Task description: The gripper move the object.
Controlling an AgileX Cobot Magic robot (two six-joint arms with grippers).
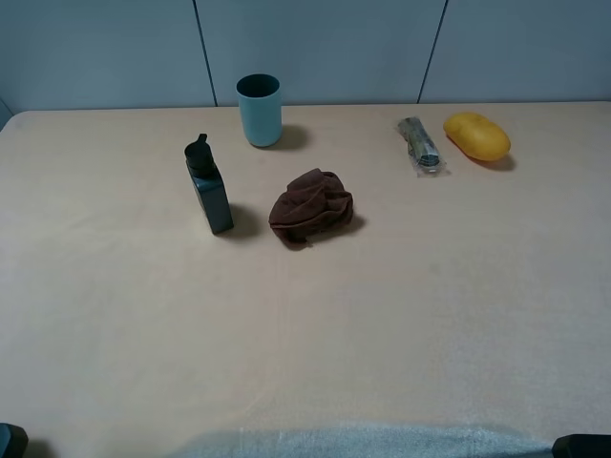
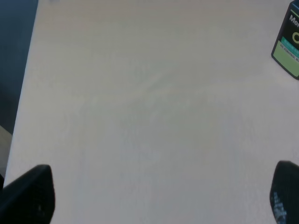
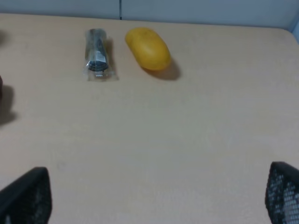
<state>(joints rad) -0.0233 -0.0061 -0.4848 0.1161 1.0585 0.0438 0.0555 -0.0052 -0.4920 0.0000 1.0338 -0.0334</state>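
On the beige table (image 1: pixel 143 315) lie a crumpled brown cloth (image 1: pixel 311 207), a dark green bottle (image 1: pixel 209 186) standing upright, a light blue cup (image 1: pixel 260 110), a clear-wrapped dark packet (image 1: pixel 420 145) and a yellow mango-like object (image 1: pixel 476 136). My left gripper (image 2: pixel 156 200) is open and empty over bare table, with the bottle's corner (image 2: pixel 289 46) far ahead of it. My right gripper (image 3: pixel 156 200) is open and empty. The packet (image 3: pixel 97 54) and the yellow object (image 3: pixel 148 48) lie well ahead of it. Both arms show only at the exterior view's bottom corners.
A grey panelled wall (image 1: pixel 315 48) runs behind the table's far edge. The table's left edge (image 2: pixel 25 93) shows in the left wrist view, with dark floor beyond. A pale strip (image 1: pixel 353 441) lies along the near edge.
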